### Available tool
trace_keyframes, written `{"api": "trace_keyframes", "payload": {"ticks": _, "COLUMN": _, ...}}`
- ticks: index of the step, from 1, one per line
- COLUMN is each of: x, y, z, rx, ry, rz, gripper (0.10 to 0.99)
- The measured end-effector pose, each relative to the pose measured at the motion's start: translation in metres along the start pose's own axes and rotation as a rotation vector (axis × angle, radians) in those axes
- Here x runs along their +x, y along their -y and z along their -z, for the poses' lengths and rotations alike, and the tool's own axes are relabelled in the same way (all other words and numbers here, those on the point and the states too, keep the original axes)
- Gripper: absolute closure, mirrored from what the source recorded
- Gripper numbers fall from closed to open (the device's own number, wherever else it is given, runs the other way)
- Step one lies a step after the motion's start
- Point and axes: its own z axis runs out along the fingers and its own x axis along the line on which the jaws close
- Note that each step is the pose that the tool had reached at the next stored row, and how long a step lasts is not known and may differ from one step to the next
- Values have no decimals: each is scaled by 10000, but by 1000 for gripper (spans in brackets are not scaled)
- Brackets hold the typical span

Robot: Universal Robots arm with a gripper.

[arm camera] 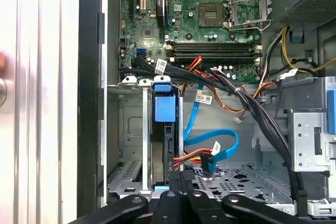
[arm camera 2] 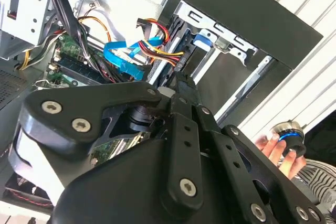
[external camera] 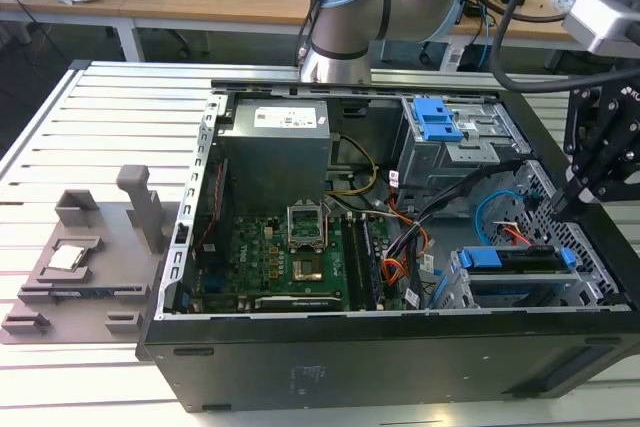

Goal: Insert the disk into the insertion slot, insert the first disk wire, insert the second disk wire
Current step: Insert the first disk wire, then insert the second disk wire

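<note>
The disk (external camera: 515,259) sits inside the insertion slot (external camera: 462,292), a low perforated silver cage at the exterior view's right of the open computer case, with its blue carrier framing it. In the first wrist view the disk (arm camera: 169,140) stands edge-on in the insertion slot (arm camera: 131,129). A blue flat wire (arm camera: 210,141) and a red-yellow-black wire bundle (arm camera: 195,156) curl beside the disk's end, the bundle ending in a black plug (arm camera: 208,167). My black gripper (arm camera: 182,179) hovers just above that end, fingers together, nothing visibly between them. It also shows by the case wall as gripper (external camera: 556,209).
A taller grey cage with a blue latch (external camera: 437,119), the power supply (external camera: 275,142) and the motherboard (external camera: 300,257) fill the case. A thick black cable bundle (arm camera: 262,119) crosses near the slot. A grey fixture (external camera: 90,247) lies outside. A person's hand (arm camera 2: 275,148) holds a knob.
</note>
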Motion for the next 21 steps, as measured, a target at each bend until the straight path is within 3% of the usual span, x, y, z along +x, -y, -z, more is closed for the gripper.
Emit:
{"api": "trace_keyframes", "payload": {"ticks": 13, "x": 0, "y": 0, "z": 4, "rx": -1, "ry": -3, "rz": 0, "gripper": 980}}
{"api": "trace_keyframes", "payload": {"ticks": 14, "x": 0, "y": 0, "z": 4, "rx": 0, "ry": -4, "rz": 0, "gripper": 851}}
{"api": "trace_keyframes", "payload": {"ticks": 15, "x": 0, "y": 0, "z": 4, "rx": 0, "ry": -3, "rz": 0, "gripper": 792}}
{"api": "trace_keyframes", "payload": {"ticks": 17, "x": 0, "y": 0, "z": 4, "rx": 0, "ry": -3, "rz": 0, "gripper": 792}}
{"api": "trace_keyframes", "payload": {"ticks": 18, "x": -3, "y": -1, "z": 6, "rx": 0, "ry": -6, "rz": -1, "gripper": 725}}
{"api": "trace_keyframes", "payload": {"ticks": 21, "x": -99, "y": -19, "z": 5, "rx": 1, "ry": -6, "rz": 41, "gripper": 725}}
